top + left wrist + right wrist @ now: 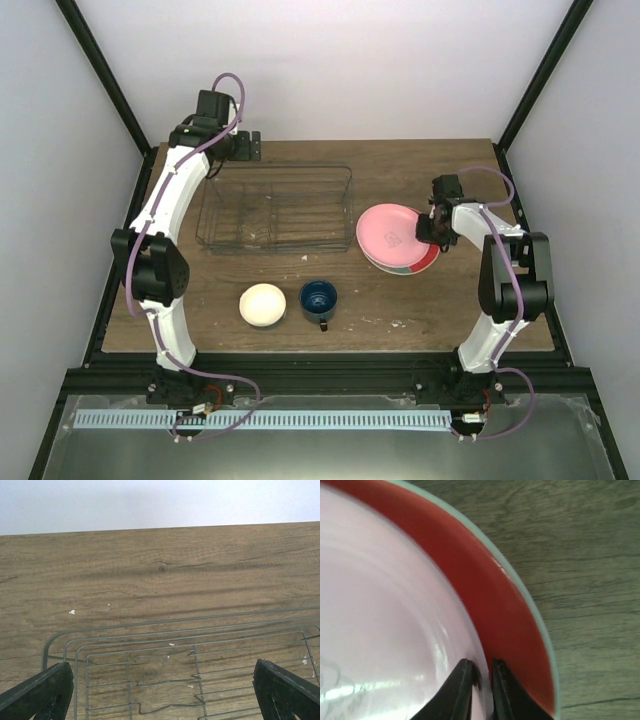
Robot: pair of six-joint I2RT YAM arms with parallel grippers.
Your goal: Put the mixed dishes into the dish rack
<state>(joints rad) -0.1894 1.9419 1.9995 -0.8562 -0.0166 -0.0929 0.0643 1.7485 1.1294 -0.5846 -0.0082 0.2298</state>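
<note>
The right gripper (481, 680) is pinched nearly closed on the 3 o'clock rim of the plain pink plate (380, 605), which is stacked on a teal-edged red plate (505, 615). The left gripper (161, 680) hangs spread wide, holding nothing, over the thin grey wire dish rack (195, 652) at the plates' 9 o'clock. A dark blue mug (318, 298) and a small cream bowl (262, 304) stand at the rack's 6 o'clock.

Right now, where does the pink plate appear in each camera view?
Top external: pink plate right of centre, on top of the stack.
Left wrist: not in it.
Right wrist: fills the left side.
Shared landmark: the rim of the red plate beneath it, seen in the top and right wrist views.
</note>
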